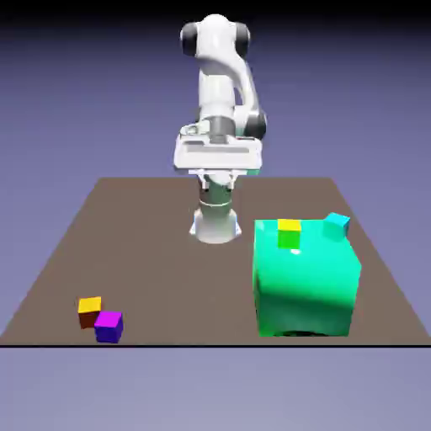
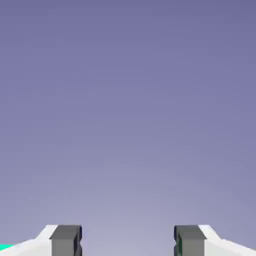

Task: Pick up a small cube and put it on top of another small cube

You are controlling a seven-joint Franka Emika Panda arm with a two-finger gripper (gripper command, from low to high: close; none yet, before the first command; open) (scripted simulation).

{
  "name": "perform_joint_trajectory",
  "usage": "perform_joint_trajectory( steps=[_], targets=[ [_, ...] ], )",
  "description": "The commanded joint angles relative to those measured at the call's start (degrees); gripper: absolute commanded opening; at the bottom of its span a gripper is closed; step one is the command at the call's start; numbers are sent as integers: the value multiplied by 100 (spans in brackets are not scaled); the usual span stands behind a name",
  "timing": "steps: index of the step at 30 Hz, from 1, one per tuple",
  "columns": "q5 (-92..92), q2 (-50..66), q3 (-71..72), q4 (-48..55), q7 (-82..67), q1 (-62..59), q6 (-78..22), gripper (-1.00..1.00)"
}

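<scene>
The small cube (image 1: 89,311) with an orange top and brown sides sits on the table near the front of the exterior view's left, touching a purple cube (image 1: 109,326). The other small cube (image 1: 289,233), yellow on top with green sides, rests on the big teal block (image 1: 307,286). My gripper (image 1: 217,175) hangs high at the back middle, far from both cubes. In the hand view the gripper (image 2: 128,240) is open: its grey fingertips (image 2: 65,241) stand apart with only backdrop between them.
A cyan cube (image 1: 337,225) sits on the teal block's far right corner. The block sits on the right half of the brown table (image 1: 151,252). A teal sliver (image 2: 5,247) shows at the hand view's bottom left edge.
</scene>
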Motion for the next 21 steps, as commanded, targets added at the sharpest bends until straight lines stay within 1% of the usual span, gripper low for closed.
perform_joint_trajectory(
  steps=[1, 21],
  targets=[
    [180, 163, -121, 84, -250, 27, -79, 0],
    [3785, 3423, -2527, 1761, -5233, 564, -1652, 0]
  ],
)
